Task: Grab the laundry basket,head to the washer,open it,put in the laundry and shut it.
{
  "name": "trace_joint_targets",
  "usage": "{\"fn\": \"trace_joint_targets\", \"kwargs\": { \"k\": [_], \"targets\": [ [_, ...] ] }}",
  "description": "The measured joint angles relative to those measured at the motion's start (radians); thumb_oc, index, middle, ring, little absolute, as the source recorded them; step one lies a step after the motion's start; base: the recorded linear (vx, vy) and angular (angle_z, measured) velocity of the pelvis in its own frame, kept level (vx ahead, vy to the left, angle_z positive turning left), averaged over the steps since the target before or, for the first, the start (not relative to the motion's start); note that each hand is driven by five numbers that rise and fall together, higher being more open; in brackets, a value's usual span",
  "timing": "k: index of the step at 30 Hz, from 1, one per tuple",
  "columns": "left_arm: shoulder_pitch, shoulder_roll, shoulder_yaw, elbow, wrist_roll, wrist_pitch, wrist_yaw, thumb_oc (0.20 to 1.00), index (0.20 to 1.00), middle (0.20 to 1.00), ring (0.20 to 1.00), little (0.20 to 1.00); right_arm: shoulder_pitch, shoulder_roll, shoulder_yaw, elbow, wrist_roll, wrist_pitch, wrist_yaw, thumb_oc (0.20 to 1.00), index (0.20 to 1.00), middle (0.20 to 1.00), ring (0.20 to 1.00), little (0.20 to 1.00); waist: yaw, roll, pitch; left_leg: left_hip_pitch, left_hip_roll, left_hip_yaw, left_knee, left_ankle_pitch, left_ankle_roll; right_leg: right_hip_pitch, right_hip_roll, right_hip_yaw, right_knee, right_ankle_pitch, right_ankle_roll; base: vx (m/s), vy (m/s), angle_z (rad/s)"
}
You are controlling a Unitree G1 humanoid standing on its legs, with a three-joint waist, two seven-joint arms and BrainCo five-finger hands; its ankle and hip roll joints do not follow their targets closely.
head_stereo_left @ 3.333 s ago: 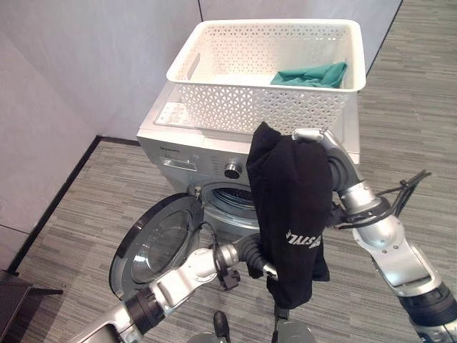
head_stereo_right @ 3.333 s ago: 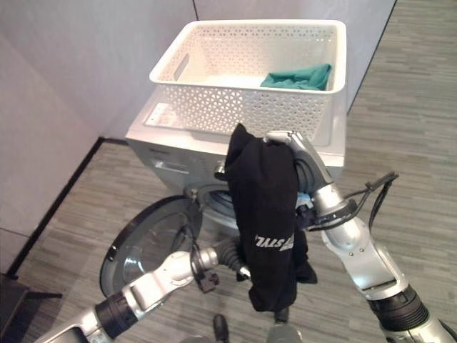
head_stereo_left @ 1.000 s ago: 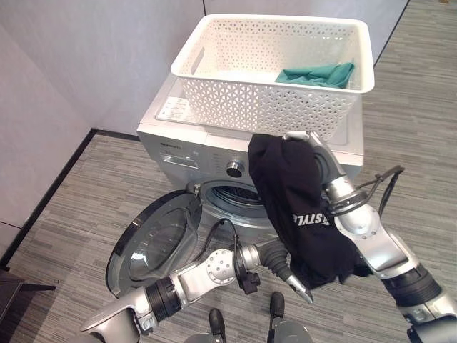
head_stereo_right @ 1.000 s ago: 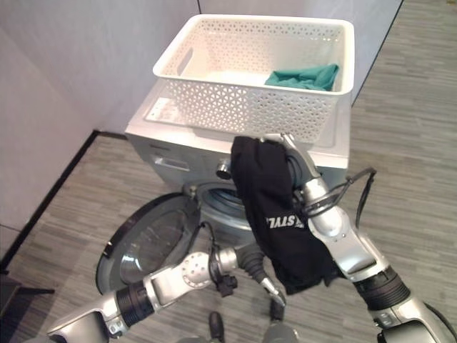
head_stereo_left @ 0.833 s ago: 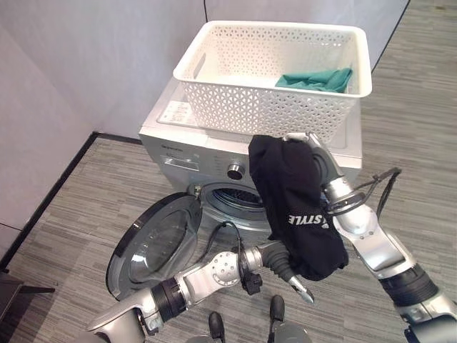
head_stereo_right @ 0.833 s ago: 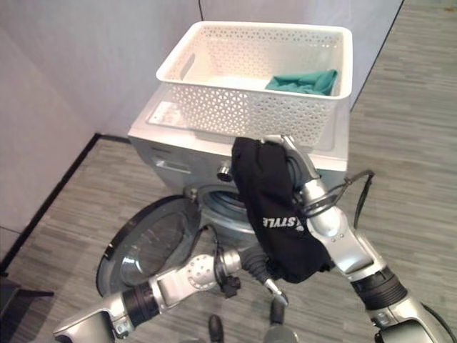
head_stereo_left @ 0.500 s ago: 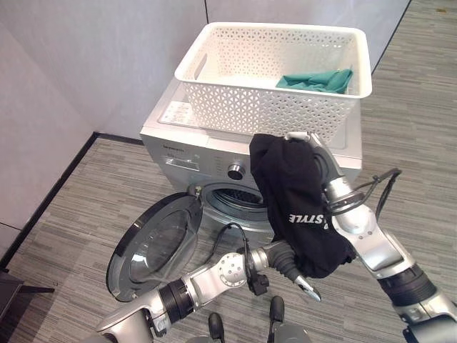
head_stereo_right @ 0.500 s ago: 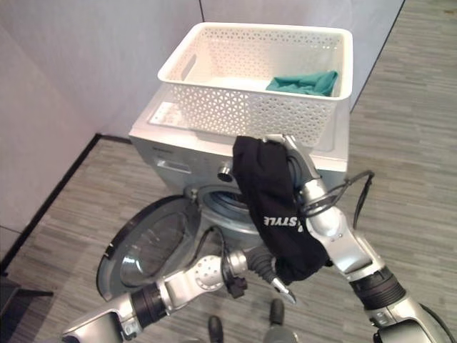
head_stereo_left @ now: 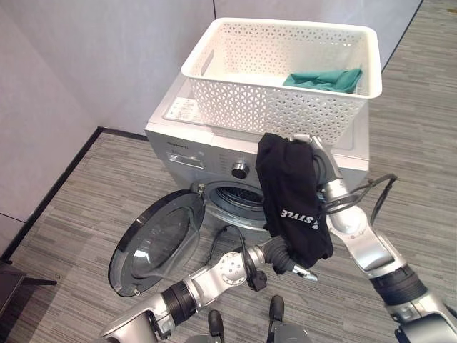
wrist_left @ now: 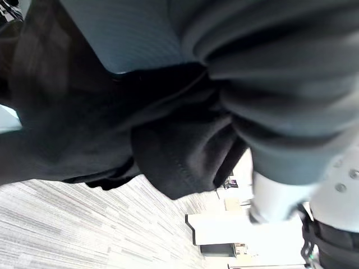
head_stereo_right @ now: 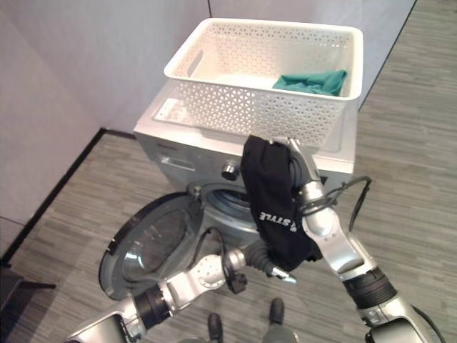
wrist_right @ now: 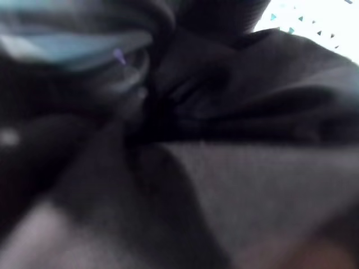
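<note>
Right hand holds black garment's top, left by its lower end

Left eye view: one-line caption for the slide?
Right hand hangs a black printed garment before the open silver washer, white basket on top.

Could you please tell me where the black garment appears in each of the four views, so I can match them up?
Left eye view: black garment hangs right of centre, before the washer.
Right eye view: same garment, centre, below the white basket.
Left wrist view: dark folds across the middle.
Right wrist view: dark cloth close up.
Shared landmark: the basket.
</note>
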Motion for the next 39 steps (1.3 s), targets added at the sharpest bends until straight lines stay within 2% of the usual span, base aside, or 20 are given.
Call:
{"fn": "trace_joint_targets", "kwargs": {
  "k": [4, 13, 15, 16, 17, 21, 27, 34, 39],
  "targets": [
    [0.004, -0.021, 0.008, 0.042, -0.025, 0.003, 0.025, 0.200, 0.200, 0.200, 0.200, 0.200, 0.002, 0.042, 0.040, 0.001, 0.008, 0.000, -0.002, 0.200, 0.200, 0.200, 0.200, 0.200, 0.001, 0.000, 0.000, -0.001, 0.001, 0.000, 0.000, 0.000, 0.000, 0.000, 0.001, 0.000, 0.000, 0.000, 0.000, 0.00, 0.000, 0.00],
    [0.029, -0.023, 0.020, 0.056, -0.048, 0.008, 0.055, 0.200, 0.200, 0.200, 0.200, 0.200, 0.029, 0.049, 0.057, 0.001, 0.101, -0.001, -0.004, 0.200, 0.200, 0.200, 0.200, 0.200, 0.002, -0.005, 0.003, -0.003, 0.001, -0.003, 0.000, 0.000, 0.000, 0.000, 0.000, -0.005, 0.000, -0.001, 0.002, 0.00, 0.000, 0.00],
    [0.033, -0.018, 0.020, 0.063, -0.062, 0.012, 0.055, 0.200, 0.200, 0.200, 0.200, 0.200, 0.047, 0.048, 0.057, 0.001, 0.122, -0.001, -0.003, 0.573, 0.573, 0.573, 0.573, 0.573, 0.002, -0.006, 0.004, -0.004, 0.000, -0.004, 0.000, 0.000, 0.000, 0.000, -0.001, -0.006, 0.000, -0.002, 0.002, 0.00, 0.000, 0.00],
    [0.037, -0.013, 0.022, 0.063, -0.067, 0.012, 0.055, 0.200, 0.200, 0.200, 0.200, 0.200, 0.055, 0.046, 0.056, 0.000, 0.123, -0.002, -0.002, 0.884, 0.884, 0.884, 0.884, 0.884, 0.002, -0.006, 0.004, -0.003, 0.000, -0.004, 0.000, 0.000, 0.000, 0.000, -0.001, -0.006, 0.000, -0.002, 0.003, 0.00, 0.000, 0.00],
    [0.048, -0.015, 0.034, 0.063, -0.067, 0.011, 0.054, 0.200, 0.200, 0.200, 0.200, 0.200, 0.068, 0.043, 0.052, -0.004, 0.127, -0.004, 0.001, 1.000, 1.000, 1.000, 1.000, 1.000, 0.002, -0.006, 0.004, -0.003, 0.000, -0.004, 0.000, 0.000, 0.000, 0.000, -0.002, -0.006, 0.000, -0.003, 0.004, 0.00, 0.000, 0.00],
    [0.121, -0.001, 0.092, 0.078, -0.069, 0.011, 0.059, 0.200, 0.200, 0.200, 0.200, 0.200, 0.159, 0.027, 0.023, -0.023, 0.142, -0.015, 0.024, 1.000, 1.000, 1.000, 1.000, 1.000, 0.003, -0.011, 0.008, -0.003, 0.000, -0.003, 0.000, 0.000, 0.000, 0.000, -0.002, -0.006, 0.000, -0.005, 0.005, 0.00, 0.000, 0.00],
    [0.210, 0.076, 0.170, 0.078, -0.070, 0.014, 0.058, 0.200, 0.200, 0.200, 0.200, 0.200, 0.313, -0.025, -0.040, -0.034, 0.205, -0.028, 0.104, 1.000, 1.000, 1.000, 1.000, 1.000, 0.001, -0.024, 0.023, 0.001, 0.000, 0.000, -0.001, 0.000, 0.000, 0.002, -0.002, -0.003, 0.000, -0.005, 0.005, 0.00, 0.000, 0.00],
    [0.300, 0.126, 0.260, 0.080, -0.069, 0.017, 0.052, 0.200, 0.200, 0.200, 0.200, 0.200, 0.496, -0.025, -0.079, -0.040, 0.407, -0.070, 0.232, 1.000, 1.000, 1.000, 1.000, 1.000, -0.001, -0.030, 0.028, 0.009, 0.001, 0.014, -0.001, 0.000, -0.001, 0.003, 0.000, 0.005, 0.000, -0.004, 0.005, 0.01, 0.016, -0.03],
    [0.366, 0.161, 0.324, 0.079, -0.069, 0.018, 0.043, 0.200, 0.200, 0.200, 0.200, 0.200, 0.656, -0.026, -0.110, -0.004, 0.502, -0.083, 0.336, 1.000, 1.000, 1.000, 1.000, 1.000, -0.010, -0.051, 0.041, 0.024, 0.003, 0.022, -0.001, -0.003, -0.001, 0.014, 0.002, 0.015, -0.001, -0.008, 0.010, 0.01, 0.021, -0.06]
  ]
}}
